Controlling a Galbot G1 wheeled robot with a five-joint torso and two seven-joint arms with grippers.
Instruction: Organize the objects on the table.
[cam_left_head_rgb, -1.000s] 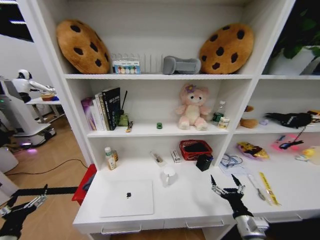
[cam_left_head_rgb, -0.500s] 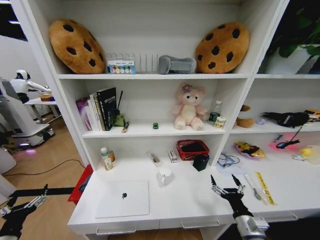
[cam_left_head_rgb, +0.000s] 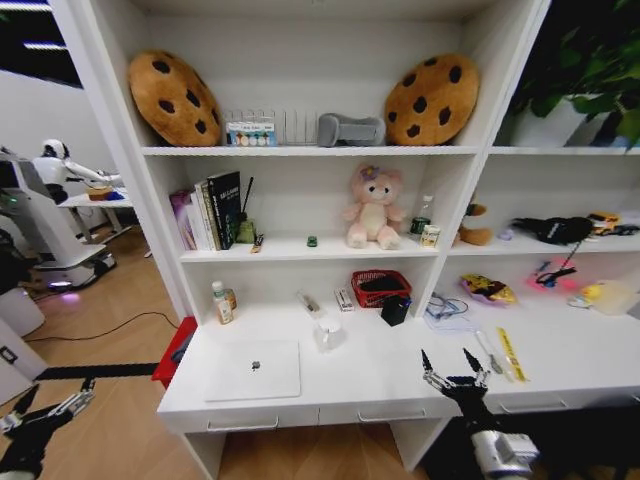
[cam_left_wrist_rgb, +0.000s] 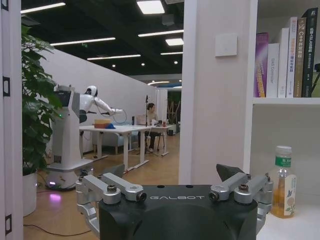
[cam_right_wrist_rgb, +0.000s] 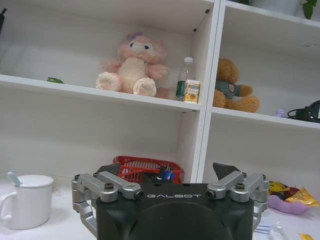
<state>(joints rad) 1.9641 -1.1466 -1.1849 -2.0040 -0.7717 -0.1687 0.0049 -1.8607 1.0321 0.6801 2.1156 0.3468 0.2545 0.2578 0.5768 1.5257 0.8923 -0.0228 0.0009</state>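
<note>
A thin silver laptop (cam_left_head_rgb: 252, 368) lies closed on the left part of the long white table (cam_left_head_rgb: 390, 375). On the shelf above stands a tiny green toy car (cam_left_head_rgb: 312, 241) (cam_right_wrist_rgb: 54, 80). A thin pen-like item (cam_left_head_rgb: 309, 302) lies at the back of the table; its colour is unclear. My right gripper (cam_left_head_rgb: 447, 367) (cam_right_wrist_rgb: 167, 170) hangs open and empty over the table's front edge, right of the middle. My left gripper (cam_left_head_rgb: 55, 395) (cam_left_wrist_rgb: 172, 172) is open and empty, high over the floor left of the table.
A white mug (cam_left_head_rgb: 329, 332) (cam_right_wrist_rgb: 25, 200), a red mesh basket (cam_left_head_rgb: 379, 287) (cam_right_wrist_rgb: 145, 167), a black box (cam_left_head_rgb: 395, 310) and a bottle (cam_left_head_rgb: 221, 302) (cam_left_wrist_rgb: 283, 182) stand on the table. A yellow ruler (cam_left_head_rgb: 511, 353) lies to the right. A red bin (cam_left_head_rgb: 175, 352) sits beside the left end.
The whole head view has shifted: the camera has drawn back from the table and shelving. Both grippers hold the same pose, open and empty.
</note>
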